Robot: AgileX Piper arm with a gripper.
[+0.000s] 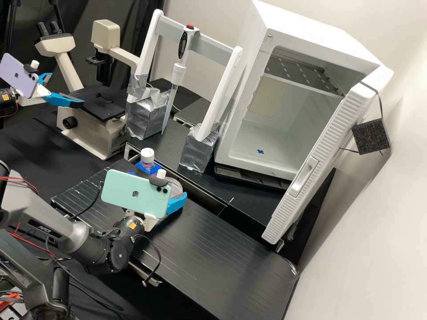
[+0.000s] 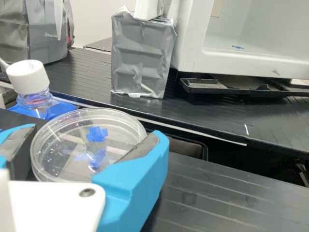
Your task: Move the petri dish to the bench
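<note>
White-bodied tool [image 2: 97, 131] with its blue fingers [image 2: 137, 179] closed on the sides of the petri dish [image 2: 63, 140].
The dish is beside the white-capped bottle [image 2: 30, 77], over the near bench [image 1: 231, 249]; whether its underside touches down I cannot tell. Clear, shallow and round, it should be light and stiff but brittle, its smooth wall apt to slip or crack under a hard squeeze. Best held low across opposite sides, gently, lest a loose lid shift as it is set flat.
</note>
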